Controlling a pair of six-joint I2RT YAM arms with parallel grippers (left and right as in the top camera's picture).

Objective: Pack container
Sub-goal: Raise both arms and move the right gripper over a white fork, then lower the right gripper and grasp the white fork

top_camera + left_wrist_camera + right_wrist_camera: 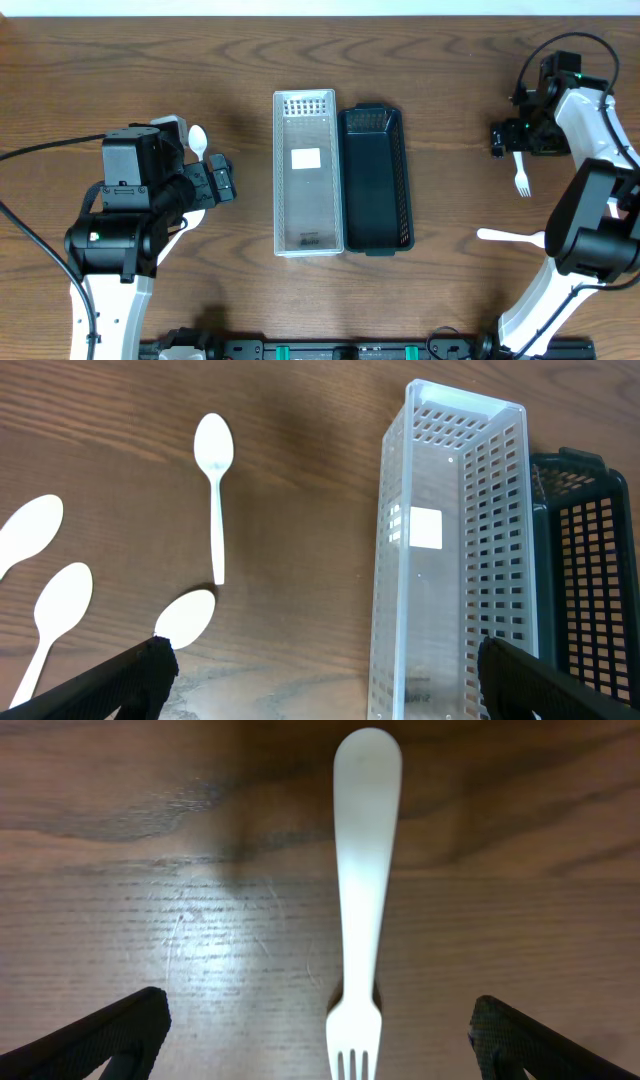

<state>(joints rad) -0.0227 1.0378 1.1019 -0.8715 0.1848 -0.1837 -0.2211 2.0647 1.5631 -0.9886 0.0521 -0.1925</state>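
right pincer (320,1038) spread over fork (367,870), clear bin (278,170) beside black basket (404,185)

Clear perforated bin (306,205) touching dark basket (372,190), mid-table; white fork (521,178) far right.

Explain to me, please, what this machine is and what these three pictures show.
These are two robot arms at a wooden table, each ending in a two-finger hand. One picture looks down from above; the other two come from a camera on each wrist. In the middle stand a clear slotted bin and a dark basket, both empty. White plastic spoons lie by the left hand; a white fork lies before the right hand. Both hands are open and hold nothing.
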